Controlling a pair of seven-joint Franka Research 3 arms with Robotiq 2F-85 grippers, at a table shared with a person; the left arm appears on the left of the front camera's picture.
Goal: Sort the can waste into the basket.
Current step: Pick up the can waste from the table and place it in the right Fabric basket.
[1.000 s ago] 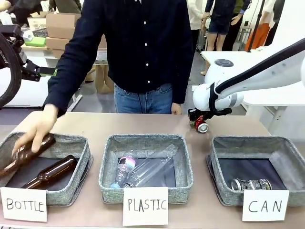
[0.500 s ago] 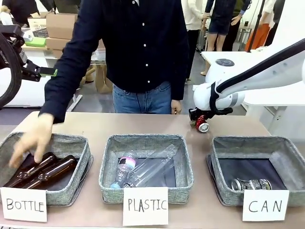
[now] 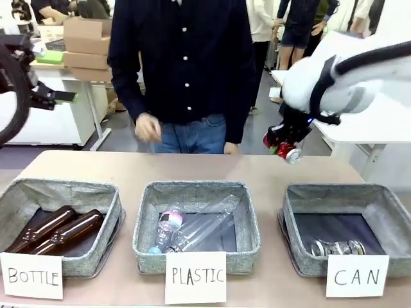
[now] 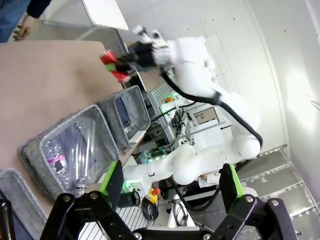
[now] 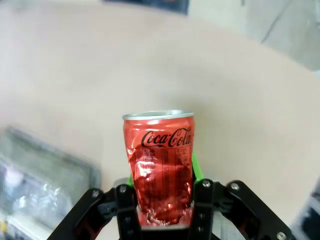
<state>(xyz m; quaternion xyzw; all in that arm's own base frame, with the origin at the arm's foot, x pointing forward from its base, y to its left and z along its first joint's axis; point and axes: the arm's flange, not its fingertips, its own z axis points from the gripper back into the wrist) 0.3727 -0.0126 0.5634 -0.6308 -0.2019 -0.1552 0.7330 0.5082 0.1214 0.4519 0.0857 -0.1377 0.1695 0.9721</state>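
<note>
The right tool (image 3: 287, 146) grips the red can (image 3: 288, 151) above the table (image 3: 128, 168); the left tool (image 4: 170, 185) stands spread.

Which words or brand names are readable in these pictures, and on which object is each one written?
"BOTTLE": white card in front of the left basket.
"PLASTIC": white card in front of the middle basket.
"CAN": white card in front of the right basket.
"Coca-Cola": red can held in the right gripper.
Small print below the logo on the red can: too small to read.
</note>
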